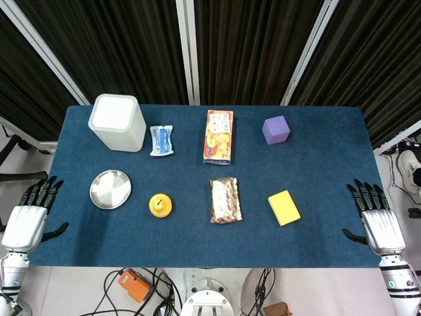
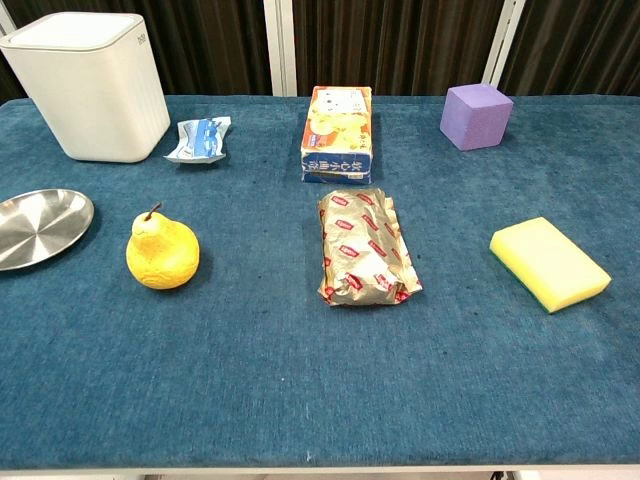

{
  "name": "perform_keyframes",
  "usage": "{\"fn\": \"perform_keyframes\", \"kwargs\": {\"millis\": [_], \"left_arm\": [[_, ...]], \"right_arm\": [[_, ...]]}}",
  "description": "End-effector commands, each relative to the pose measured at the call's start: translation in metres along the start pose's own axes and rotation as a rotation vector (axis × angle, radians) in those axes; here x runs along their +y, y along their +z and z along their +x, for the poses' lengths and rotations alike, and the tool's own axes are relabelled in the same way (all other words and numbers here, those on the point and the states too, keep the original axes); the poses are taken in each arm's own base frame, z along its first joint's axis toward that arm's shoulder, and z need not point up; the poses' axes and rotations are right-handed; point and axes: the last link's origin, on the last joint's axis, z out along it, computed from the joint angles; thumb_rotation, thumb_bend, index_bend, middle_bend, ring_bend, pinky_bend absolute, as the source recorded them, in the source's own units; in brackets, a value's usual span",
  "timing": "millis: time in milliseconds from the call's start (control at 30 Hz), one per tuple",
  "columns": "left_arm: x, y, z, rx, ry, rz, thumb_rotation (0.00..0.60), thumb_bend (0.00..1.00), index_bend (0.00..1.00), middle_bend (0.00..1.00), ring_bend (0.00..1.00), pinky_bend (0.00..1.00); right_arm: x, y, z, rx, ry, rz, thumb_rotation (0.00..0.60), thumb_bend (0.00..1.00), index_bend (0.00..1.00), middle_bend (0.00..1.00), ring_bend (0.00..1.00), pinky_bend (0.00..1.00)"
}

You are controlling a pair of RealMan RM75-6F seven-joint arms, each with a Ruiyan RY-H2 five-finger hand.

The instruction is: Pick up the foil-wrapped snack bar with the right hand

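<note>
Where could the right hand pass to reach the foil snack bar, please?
Bare cloth lies between the foil-wrapped snack bar and the yellow sponge, and along the near edge. The right hand waits over the table's right edge. The snack box crowds the bar's far end.

Robot test laboratory: a blue-covered bench (image 1: 316, 171) stands before black curtains (image 1: 250, 46) on metal framing (image 1: 189, 49), with loose cables (image 1: 125, 299) on the floor at the near edge.
</note>
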Motion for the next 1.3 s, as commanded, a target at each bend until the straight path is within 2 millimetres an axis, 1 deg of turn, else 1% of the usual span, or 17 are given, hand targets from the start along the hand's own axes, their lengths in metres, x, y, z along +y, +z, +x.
{"fn": "perform_keyframes", "kwargs": {"millis": [33,133,233,300,400,433,500,533,667,733,833,900,1100,1300], "left_arm": [[0.0,-0.001,0.0,-0.003,0.0,0.004,0.6,0.13,0.02,0.01,0.0,0.11],[0.0,-0.002,0.001,0.0,-0.003,0.003,0.6,0.13,0.02,0.01,0.0,0.11],[-0.002,-0.004,0.001,-0.006,-0.005,0.009,0.6,0.13,0.02,0.01,0.0,0.11],[-0.003,-0.003,0.002,-0.008,-0.01,0.015,0.6,0.13,0.02,0.01,0.0,0.11],[-0.004,-0.002,0.004,0.006,-0.007,0.019,0.6,0.13,0.02,0.01,0.0,0.11],[-0.004,-0.002,0.004,0.01,-0.006,0.018,0.6,0.13,0.02,0.01,0.0,0.11],[-0.005,-0.001,0.005,0.013,-0.01,0.017,0.6,0.13,0.02,0.01,0.0,0.11],[-0.006,-0.001,0.006,0.014,-0.012,0.019,0.6,0.13,0.02,0.01,0.0,0.11],[-0.009,0.001,0.007,0.02,-0.014,0.033,0.6,0.13,0.02,0.01,0.0,0.11],[-0.01,0.002,0.008,0.024,-0.014,0.041,0.6,0.13,0.02,0.01,0.0,0.11],[-0.012,0.002,0.01,0.044,-0.016,0.044,0.6,0.13,0.02,0.01,0.0,0.11],[-0.013,0.0,0.011,0.054,-0.017,0.045,0.6,0.13,0.02,0.01,0.0,0.1],[-0.014,-0.002,0.013,0.064,-0.027,0.046,0.6,0.13,0.02,0.01,0.0,0.09],[-0.015,-0.002,0.014,0.066,-0.028,0.047,0.6,0.13,0.02,0.01,0.0,0.09]], "right_arm": [[-0.004,0.002,-0.002,-0.004,-0.004,0.022,0.6,0.21,0.0,0.0,0.0,0.0],[-0.013,0.008,-0.005,-0.003,-0.003,0.072,0.6,0.21,0.0,0.0,0.0,0.0],[-0.033,0.025,-0.007,0.005,-0.01,0.181,0.6,0.21,0.0,0.0,0.0,0.0],[-0.054,0.044,-0.005,0.01,-0.055,0.291,0.6,0.21,0.0,0.0,0.0,0.0],[-0.094,0.078,-0.003,-0.007,-0.134,0.451,0.6,0.21,0.0,0.0,0.0,0.0],[-0.111,0.091,-0.004,-0.023,-0.167,0.507,0.6,0.21,0.0,0.0,0.0,0.0],[-0.136,0.109,-0.006,-0.045,-0.217,0.583,0.6,0.21,0.0,0.0,0.0,0.0],[-0.152,0.119,-0.008,-0.059,-0.247,0.628,0.6,0.21,0.0,0.0,0.0,0.0],[-0.2,0.141,-0.015,-0.088,-0.312,0.759,0.6,0.21,0.0,0.0,0.0,0.0],[-0.214,0.146,-0.02,-0.095,-0.349,0.8,0.6,0.21,0.0,0.0,0.0,0.0],[-0.231,0.147,-0.033,-0.111,-0.419,0.838,0.6,0.21,0.0,0.0,0.0,0.0],[-0.237,0.147,-0.04,-0.129,-0.447,0.852,0.6,0.21,0.0,0.0,0.0,0.0],[-0.244,0.153,-0.06,-0.191,-0.554,0.852,0.6,0.21,0.0,0.0,0.0,0.0],[-0.259,0.159,-0.07,-0.202,-0.56,0.842,0.6,0.21,0.0,0.0,0.0,0.0]]}}
